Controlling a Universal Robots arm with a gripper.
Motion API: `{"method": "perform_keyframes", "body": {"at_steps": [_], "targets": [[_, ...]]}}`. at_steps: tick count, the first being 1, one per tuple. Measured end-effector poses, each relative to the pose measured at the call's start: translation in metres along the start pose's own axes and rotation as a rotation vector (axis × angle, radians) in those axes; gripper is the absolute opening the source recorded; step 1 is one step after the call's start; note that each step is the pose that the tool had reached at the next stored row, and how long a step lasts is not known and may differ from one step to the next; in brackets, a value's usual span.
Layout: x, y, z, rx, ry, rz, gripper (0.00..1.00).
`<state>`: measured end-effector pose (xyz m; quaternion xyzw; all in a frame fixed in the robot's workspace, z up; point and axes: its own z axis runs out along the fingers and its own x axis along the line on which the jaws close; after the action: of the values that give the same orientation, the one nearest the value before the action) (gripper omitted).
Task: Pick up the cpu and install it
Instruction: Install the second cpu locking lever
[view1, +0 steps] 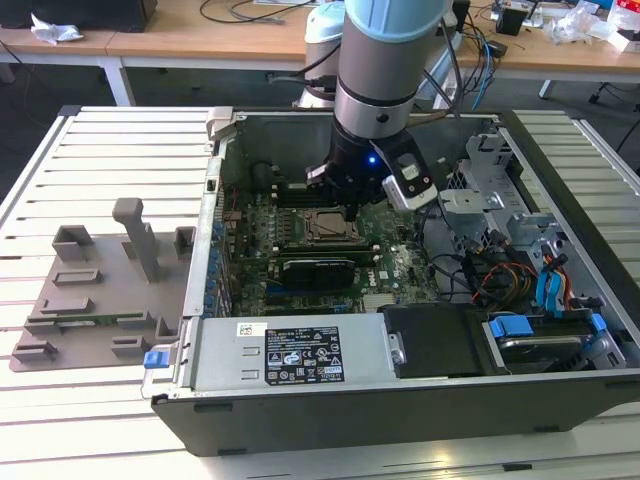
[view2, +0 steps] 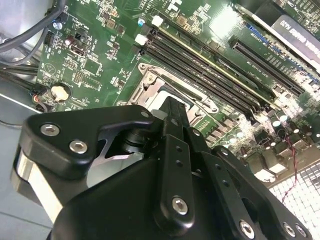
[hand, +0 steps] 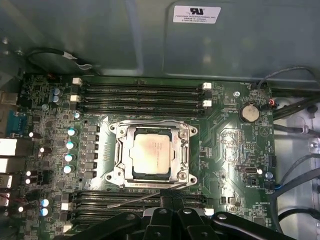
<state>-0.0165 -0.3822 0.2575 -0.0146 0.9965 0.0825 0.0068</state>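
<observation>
Pale silvery metal tops the cpu (hand: 156, 151), which lies flat in the socket frame (hand: 118, 172) on the motherboard (hand: 227, 137), a light, stiff, fragile chip best held by its 2 opposite edges, while the gripper (view2: 172, 112) hangs just above, seemingly closed and empty.

The cpu (hand: 154, 152) has a pale silvery top with a thin tan rim, inside a dull grey metal socket frame (hand: 116, 159) on the green motherboard (hand: 225, 135). The bench (view1: 90, 420) is white and slatted.
</observation>
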Motion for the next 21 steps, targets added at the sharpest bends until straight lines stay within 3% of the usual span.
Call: {"method": "perform_keyframes", "body": {"at_steps": [6,13,17,21], "targets": [[0.0045,-0.0019,0.0124,-0.0001,0.0000,0.000,0.11],[0.0238,-0.0061,0.0221,0.0000,0.0000,0.000,0.11],[0.0398,-0.0077,0.0334,-0.0001,-0.0001,0.000,0.11],[0.0455,-0.0083,0.0379,0.0001,0.0000,0.000,0.11]]}}
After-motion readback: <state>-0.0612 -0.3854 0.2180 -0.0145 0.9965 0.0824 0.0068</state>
